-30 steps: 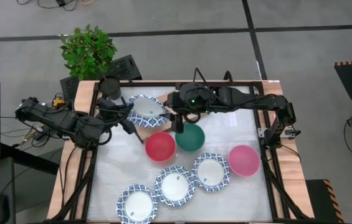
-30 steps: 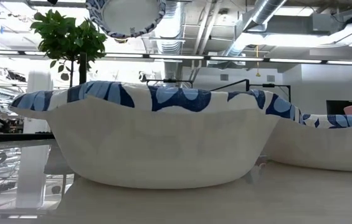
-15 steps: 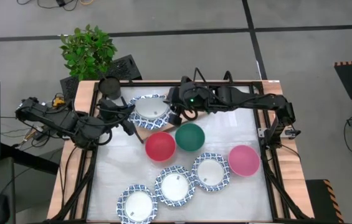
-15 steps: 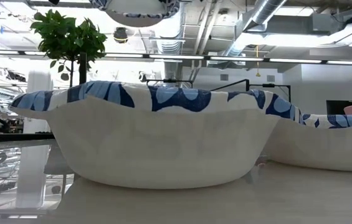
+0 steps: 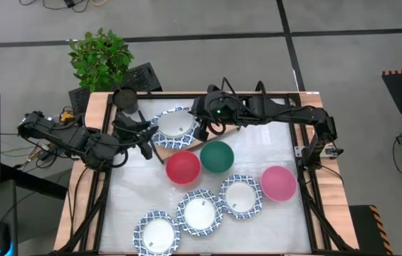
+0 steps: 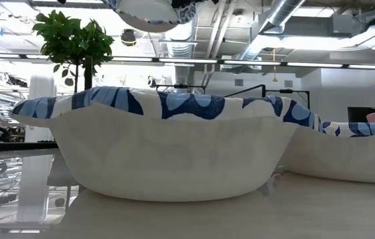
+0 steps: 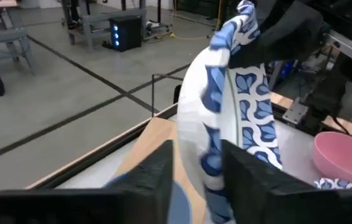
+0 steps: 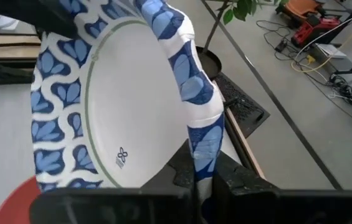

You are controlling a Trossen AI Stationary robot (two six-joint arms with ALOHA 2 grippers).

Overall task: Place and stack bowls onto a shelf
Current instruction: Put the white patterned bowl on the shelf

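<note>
Shelf [image 5: 159,137] at table's far edge, mostly hidden. Patterned bowl [image 5: 174,125] held tilted above it, rim pinched from one side: right gripper [image 5: 202,129] fingers [image 8: 235,179] clamped on one edge, left gripper [image 5: 146,135] fingers [image 7: 154,171] straddling the opposite edge.
</note>
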